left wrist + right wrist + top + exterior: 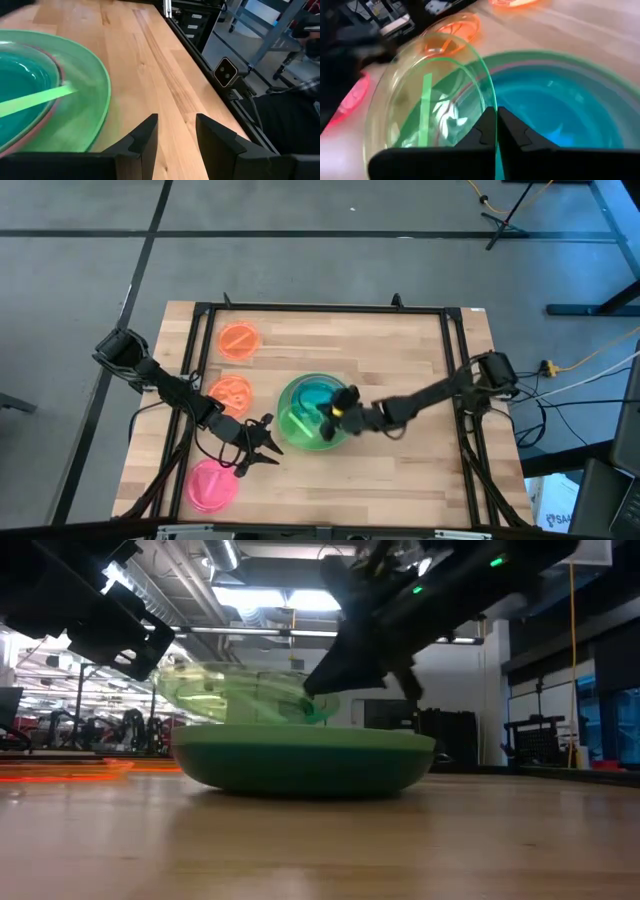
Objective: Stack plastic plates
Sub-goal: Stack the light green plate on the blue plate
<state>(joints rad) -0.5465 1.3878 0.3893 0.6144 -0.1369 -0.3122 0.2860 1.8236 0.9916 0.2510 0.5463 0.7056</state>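
Note:
A stack of plates [300, 420] sits mid-table: a large green plate [300, 755] at the bottom with a teal one [560, 115] on top, and a pink rim showing between them. My right gripper [335, 412] is shut on a translucent lime plate [430, 105], which it holds over the stack. My left gripper [262, 442] is open and empty over bare wood, just to the near left of the stack [50, 100]. Two orange plates [238, 340] [230, 391] and a pink plate [212, 485] lie flat on the table's left side. My right gripper pinches the lime plate's rim [489, 97] between its two fingers, one on the inner face and one on the outer. The fingers come from the table's right, slanting down. The plate is tilted over the stack [240, 690]. I cannot tell whether its low edge touches the stack.
A black frame rail [200, 330] runs around the tabletop. Bare wood lies at the far side [350, 340] and along the near edge [380, 490].

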